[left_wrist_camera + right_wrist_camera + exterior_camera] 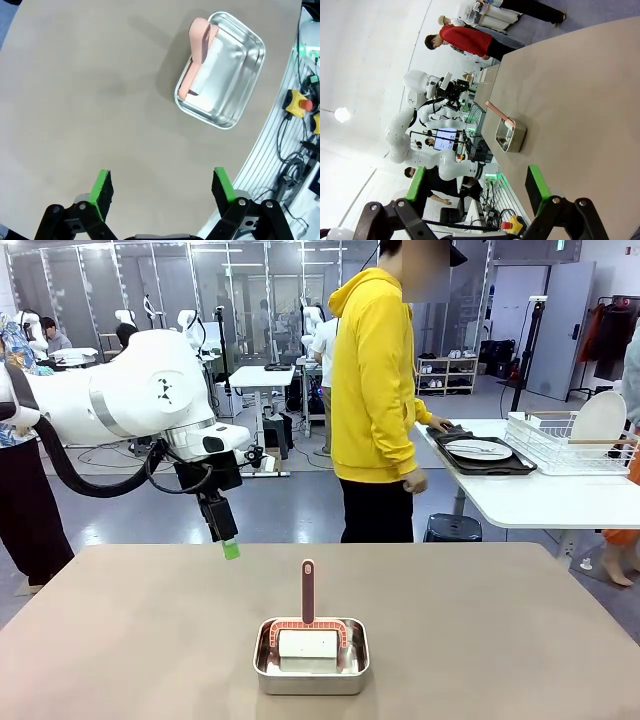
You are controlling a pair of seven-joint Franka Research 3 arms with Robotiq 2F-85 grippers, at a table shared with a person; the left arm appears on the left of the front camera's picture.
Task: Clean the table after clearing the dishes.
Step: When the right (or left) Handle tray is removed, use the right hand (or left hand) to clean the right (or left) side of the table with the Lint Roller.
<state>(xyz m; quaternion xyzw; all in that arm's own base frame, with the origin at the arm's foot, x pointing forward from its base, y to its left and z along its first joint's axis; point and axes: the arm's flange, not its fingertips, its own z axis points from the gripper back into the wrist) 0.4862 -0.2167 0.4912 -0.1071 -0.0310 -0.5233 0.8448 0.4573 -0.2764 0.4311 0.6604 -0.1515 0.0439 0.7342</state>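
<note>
We see the table (120,640), taupe-brown top, long axis running left to right across the front view. Near its front middle sits a small steel pan (311,670), long side parallel to the table's long axis. In the pan lies a white block, probably a sponge (308,644), with a pink-handled scrubber (308,592) framing it. The handle stands upright, pointing straight up. In the left wrist view the pan lies on a diagonal, up and right of the fingers.

The left gripper (231,549) hangs above the table's far left part, pointing down, well apart from the pan. In its wrist view the green pads (101,187) stand wide, holding nothing, bare tabletop between them. The right gripper (476,177) also has its jaws wide with nothing between them. Its view shows the table sideways, the pan well ahead of it.

The dishes are off the table. A dark tray (505,467) with a white plate (478,449) lies on the white-topped table (530,505) at far right, the tray's long axis roughly left to right, slightly skewed. We can't make out cutlery clearly. A person (372,370) in a yellow hoodie stands beyond the table, one hand (437,424) at the tray's far left corner. Just right of the tray a white wire dish rack (545,445) holds a second plate (600,418) upright on edge.
</note>
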